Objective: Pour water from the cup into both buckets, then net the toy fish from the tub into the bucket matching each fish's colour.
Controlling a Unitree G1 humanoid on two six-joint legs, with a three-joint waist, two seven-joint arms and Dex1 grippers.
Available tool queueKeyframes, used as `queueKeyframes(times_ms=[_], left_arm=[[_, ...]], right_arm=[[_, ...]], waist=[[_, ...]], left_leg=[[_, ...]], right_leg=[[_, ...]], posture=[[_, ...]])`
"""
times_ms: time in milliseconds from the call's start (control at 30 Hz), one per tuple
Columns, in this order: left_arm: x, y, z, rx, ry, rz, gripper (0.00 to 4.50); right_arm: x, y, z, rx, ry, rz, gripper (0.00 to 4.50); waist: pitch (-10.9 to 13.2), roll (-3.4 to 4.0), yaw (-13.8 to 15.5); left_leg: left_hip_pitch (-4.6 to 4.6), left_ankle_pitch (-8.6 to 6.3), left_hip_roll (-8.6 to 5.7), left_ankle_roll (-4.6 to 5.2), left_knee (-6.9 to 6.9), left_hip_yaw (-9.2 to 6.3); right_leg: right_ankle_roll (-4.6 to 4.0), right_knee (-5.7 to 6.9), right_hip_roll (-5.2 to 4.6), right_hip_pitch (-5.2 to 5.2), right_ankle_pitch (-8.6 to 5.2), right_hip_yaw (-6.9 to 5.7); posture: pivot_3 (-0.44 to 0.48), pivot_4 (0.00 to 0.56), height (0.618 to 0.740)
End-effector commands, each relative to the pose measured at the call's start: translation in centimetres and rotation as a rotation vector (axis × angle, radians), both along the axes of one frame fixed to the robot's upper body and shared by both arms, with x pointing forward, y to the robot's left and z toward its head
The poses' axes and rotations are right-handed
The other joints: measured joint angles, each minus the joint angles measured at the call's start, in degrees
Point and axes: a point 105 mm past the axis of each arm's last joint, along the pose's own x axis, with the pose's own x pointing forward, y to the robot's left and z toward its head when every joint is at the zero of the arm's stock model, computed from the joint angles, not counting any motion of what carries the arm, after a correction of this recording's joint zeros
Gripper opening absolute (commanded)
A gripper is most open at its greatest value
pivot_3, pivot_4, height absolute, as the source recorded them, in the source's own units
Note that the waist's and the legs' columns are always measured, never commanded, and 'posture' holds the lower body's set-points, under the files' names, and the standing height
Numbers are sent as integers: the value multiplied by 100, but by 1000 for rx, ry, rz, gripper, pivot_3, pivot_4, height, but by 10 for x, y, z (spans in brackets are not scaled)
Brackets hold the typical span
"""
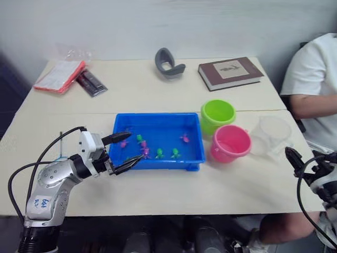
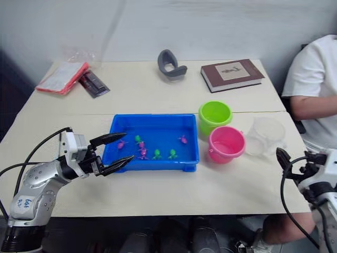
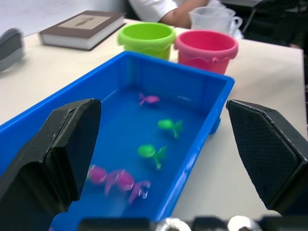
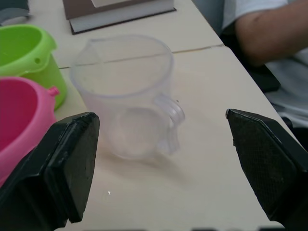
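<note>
The blue tub sits mid-table, holding water and several small pink and green toy fish. My left gripper hovers open at the tub's left end, with nothing between its fingers. To the tub's right stand the lime green bucket and, in front of it, the pink bucket. The clear cup stands upright just right of the buckets and looks empty. My right gripper is open near the table's right front edge, short of the cup. A thin dark rod behind my left arm may be the net's handle; the hoop is hidden.
A brown book, a grey curved object, an orange-red packet and a dark flat item lie along the far side. A person in a white shirt sits at the right edge, forearm near the cup.
</note>
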Motion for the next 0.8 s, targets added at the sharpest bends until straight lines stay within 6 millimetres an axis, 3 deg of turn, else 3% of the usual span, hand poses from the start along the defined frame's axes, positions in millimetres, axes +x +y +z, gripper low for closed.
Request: queueKeyframes(times_ms=[33,100,200,267,333,400,533,633,700,800], left_arm=[[-4,29,6,13,-18,97,4500],[-10,56,5,35,-8,201,4500],[-18,82,-7,83,25,314,4500],[-29,136,-24,118,61,564,4500],[-57,185,-38,132,91,786,4500],[-76,207,-43,122,103,898,4500],[-111,231,-54,87,153,1067,4500],[-142,234,-70,12,264,1186,4500],[-144,239,-70,-54,300,1259,4500],[-130,236,-61,-91,338,1268,4500]], right_arm=[[-4,17,54,-103,-163,122,4481],[0,47,82,-174,-206,305,4481],[3,74,91,-277,-201,485,4481],[-2,103,90,-275,-230,660,4481],[-9,124,88,-360,-278,822,4481],[-10,130,85,-432,-304,891,4481],[-11,130,78,-453,-354,991,4481],[-22,140,54,-511,-343,1117,4481],[-24,142,50,-512,-337,1153,4481],[-19,142,50,-484,-345,1138,4481]], waist=[[27,23,75],[51,55,165],[58,32,231],[47,-6,286],[53,-14,304],[56,-17,305],[69,-43,363],[68,-49,386],[71,-48,382],[80,-61,411]], left_leg=[[24,31,-37,-3,3,-75],[9,34,-30,-21,27,-24],[15,8,-18,18,26,14],[14,-6,18,-3,26,16],[13,-20,34,-16,25,16],[10,-25,45,-24,25,49],[7,-42,31,4,39,72],[2,-98,24,64,75,79],[1,-138,34,75,115,83],[0,-139,34,76,129,89]], right_leg=[[19,-17,-26,33,-11,-58],[26,-9,8,-8,-10,12],[27,-6,10,-33,-7,59],[16,-31,28,-31,-2,55],[-1,-34,46,-37,-12,52],[-3,-32,53,-51,-13,59],[24,-46,33,-41,1,62],[46,-85,17,-31,14,84],[50,-80,19,-27,11,97],[57,-74,18,-28,13,108]], posture=[[0,150,740],[0,150,740],[0,150,740],[0,150,740],[0,150,740],[0,150,740],[0,150,740],[0,150,740],[0,150,740],[0,150,740]])
